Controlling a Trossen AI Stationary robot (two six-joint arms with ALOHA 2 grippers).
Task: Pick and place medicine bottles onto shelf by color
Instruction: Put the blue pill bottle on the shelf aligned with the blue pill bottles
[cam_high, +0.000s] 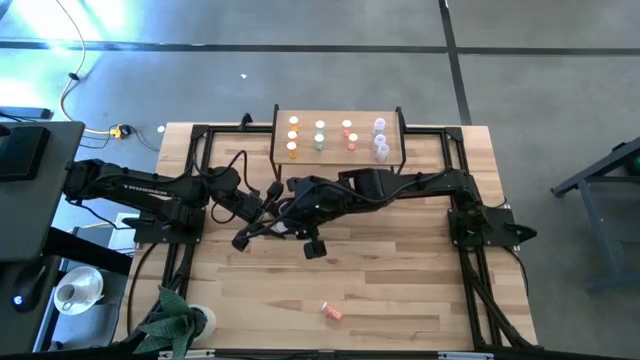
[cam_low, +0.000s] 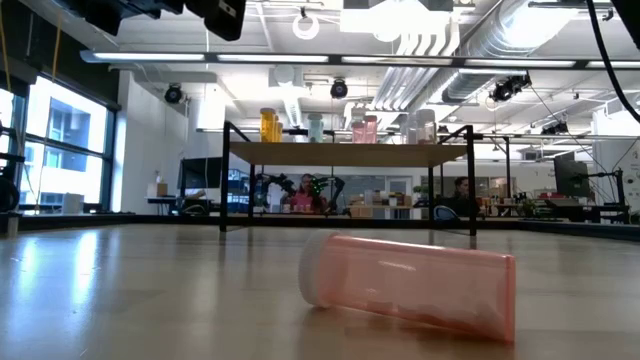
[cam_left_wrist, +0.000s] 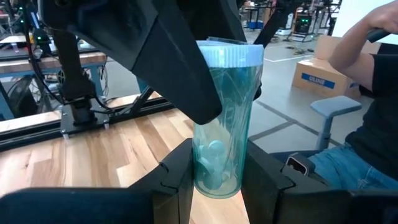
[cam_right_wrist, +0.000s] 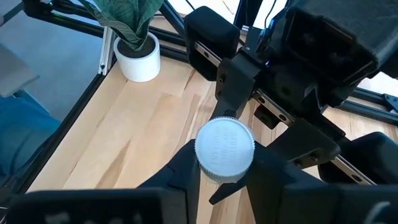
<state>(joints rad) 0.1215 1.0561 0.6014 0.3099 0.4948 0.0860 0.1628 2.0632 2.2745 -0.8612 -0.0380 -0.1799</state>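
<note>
A green medicine bottle (cam_left_wrist: 219, 155) with a white cap stands upright in mid-air over the middle of the table, between both grippers. My left gripper (cam_left_wrist: 217, 186) is shut on its lower body. My right gripper (cam_right_wrist: 225, 177) is shut at its cap end. In the high view the two grippers meet (cam_high: 285, 205) and hide the bottle. The shelf (cam_high: 338, 112) at the far edge carries orange, green, pink and clear bottles in rows, each standing on its base. A pink bottle (cam_high: 332, 312) lies on its side near the front edge, and it also shows in the low view (cam_low: 410, 285). My left gripper pinches the green bottle's lower body (cam_left_wrist: 214, 177) between its two fingers, coming in about level from the table's left. The bottle stands upright above the fingers, cap up, clear of the table. My right gripper comes in from the table's right, slanting down. Its fingers (cam_right_wrist: 186, 165) stand on either side of the white cap (cam_right_wrist: 225, 148); the cap hides the exact place of contact.
A potted plant (cam_high: 175, 320) stands at the near left corner. Black frame rails (cam_high: 190, 170) run round the table. A seated person (cam_left_wrist: 373, 93) and a cardboard box show beyond the table in the left wrist view.
</note>
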